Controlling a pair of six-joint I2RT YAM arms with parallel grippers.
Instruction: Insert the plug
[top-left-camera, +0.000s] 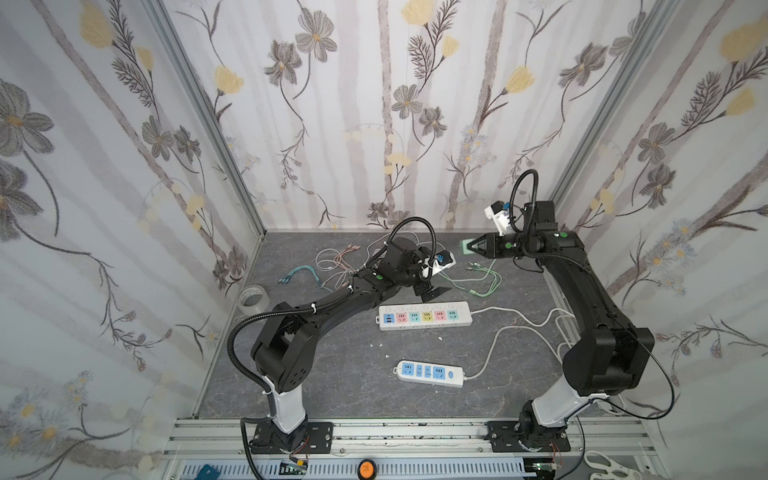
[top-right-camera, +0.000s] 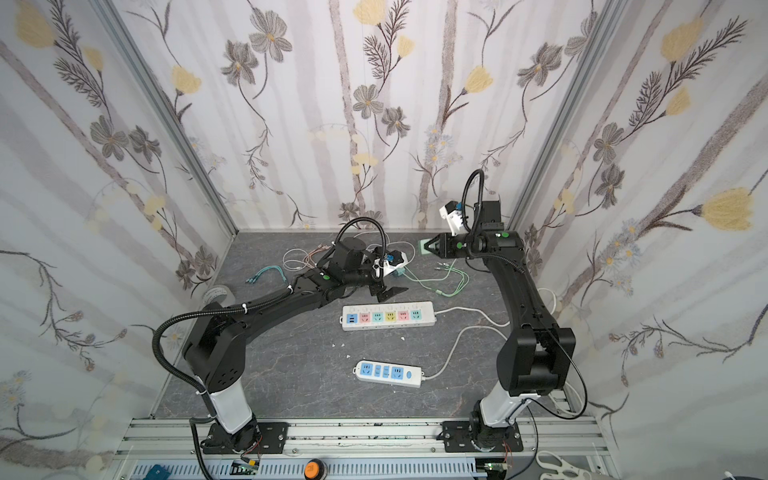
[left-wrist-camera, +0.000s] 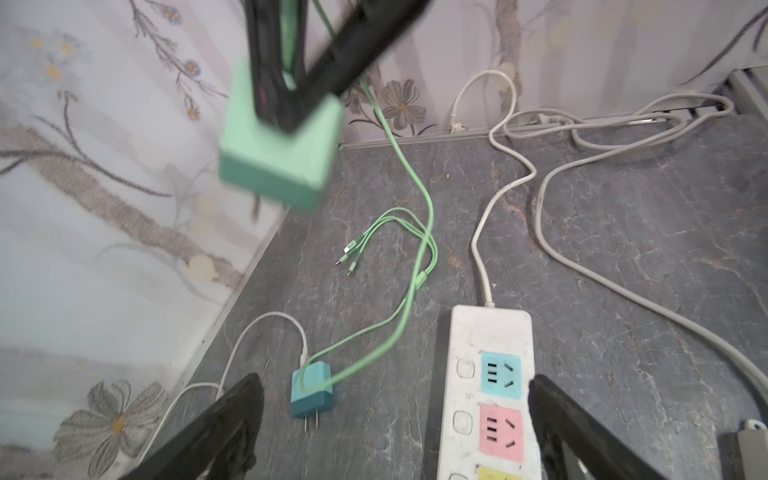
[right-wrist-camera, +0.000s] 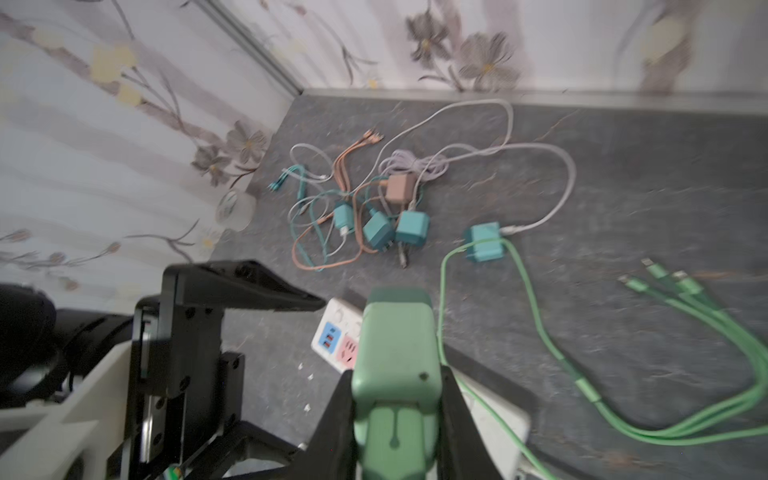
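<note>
Right wrist view gives us the clearest look: the right gripper (right-wrist-camera: 397, 380) is clamped on the pale green plug (right-wrist-camera: 397, 332), one black finger pressed to each side of it. In both top views we find that plug raised in the air near the back wall (top-left-camera: 374, 124), over the far right part of the grey table (top-left-camera: 332, 374), well apart from the white power strip (top-left-camera: 424, 316) with coloured sockets that lies mid-table. The left gripper (left-wrist-camera: 397, 386) stands spread wide and grips nothing; in its wrist view we see a teal plug (left-wrist-camera: 312, 392) lying on the table between the two fingers (left-wrist-camera: 224, 428), near the strip's end, with a green cable (left-wrist-camera: 409, 266) looped over it. A second strip (top-left-camera: 430, 372) with blue sockets lies nearer the arm bases, and a tangle of chargers (right-wrist-camera: 374, 208) sits by the back wall
</note>
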